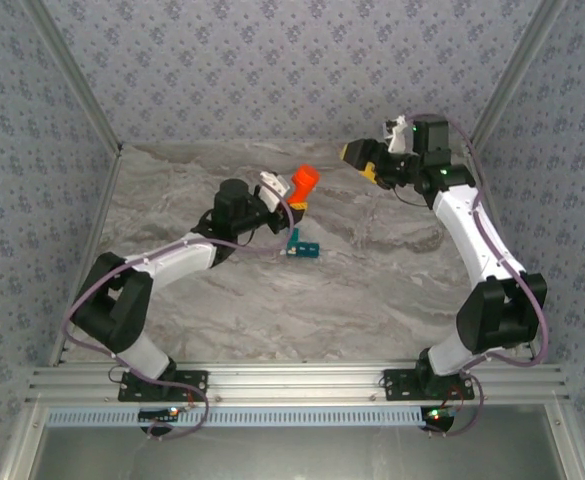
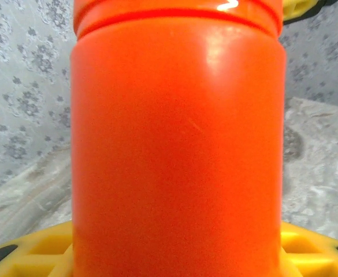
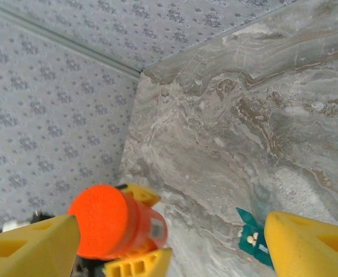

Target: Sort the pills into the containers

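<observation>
Left fingers (image 2: 41, 254) clamp the tilted orange bottle (image 2: 177, 144) above the bench (image 1: 372, 290); right fingers (image 3: 313, 242) hang spread, empty. The teal pill box (image 1: 302, 247) lies just beneath the bottle. I reckon sorting has hardly begun.

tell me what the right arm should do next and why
Probably bring the open right gripper toward the cap of the orange bottle: the left gripper grips that bottle, the cap looks closed, and the teal box sits nearby.

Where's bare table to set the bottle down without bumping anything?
Free: the wide front strip of table between the arm bases and the teal box, plus the back-left corner. Crowded: mid-table, where the left tool holds the orange bottle near the box; right tool hovers open back-right.
</observation>
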Robot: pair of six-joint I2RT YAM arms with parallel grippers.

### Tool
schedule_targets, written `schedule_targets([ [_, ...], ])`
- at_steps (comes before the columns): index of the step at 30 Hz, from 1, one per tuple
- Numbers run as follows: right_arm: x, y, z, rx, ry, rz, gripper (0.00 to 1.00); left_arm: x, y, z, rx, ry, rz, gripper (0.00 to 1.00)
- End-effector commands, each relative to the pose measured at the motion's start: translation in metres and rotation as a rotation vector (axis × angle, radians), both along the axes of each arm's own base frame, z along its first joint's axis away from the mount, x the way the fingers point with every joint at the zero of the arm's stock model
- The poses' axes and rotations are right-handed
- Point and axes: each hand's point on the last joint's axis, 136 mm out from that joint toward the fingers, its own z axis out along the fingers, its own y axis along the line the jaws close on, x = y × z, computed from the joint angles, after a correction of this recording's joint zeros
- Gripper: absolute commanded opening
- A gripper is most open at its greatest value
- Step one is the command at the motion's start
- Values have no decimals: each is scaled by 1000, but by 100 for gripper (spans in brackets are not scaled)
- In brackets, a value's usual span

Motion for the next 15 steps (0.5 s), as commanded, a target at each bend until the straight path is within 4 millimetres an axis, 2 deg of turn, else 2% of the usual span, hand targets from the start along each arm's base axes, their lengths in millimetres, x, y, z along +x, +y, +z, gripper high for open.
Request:
schedule_targets([
  [1,-21,9,15,-66,-133,123,85,-20,-7,42,-132,30,-167,0],
  [9,-40,42,27,-69,-196,302,84,-28,-16,41,-148,123,-290,0],
  [15,-44,56,31,-64,-207,353,84,-30,-20,41,-159,155,-324,0],
])
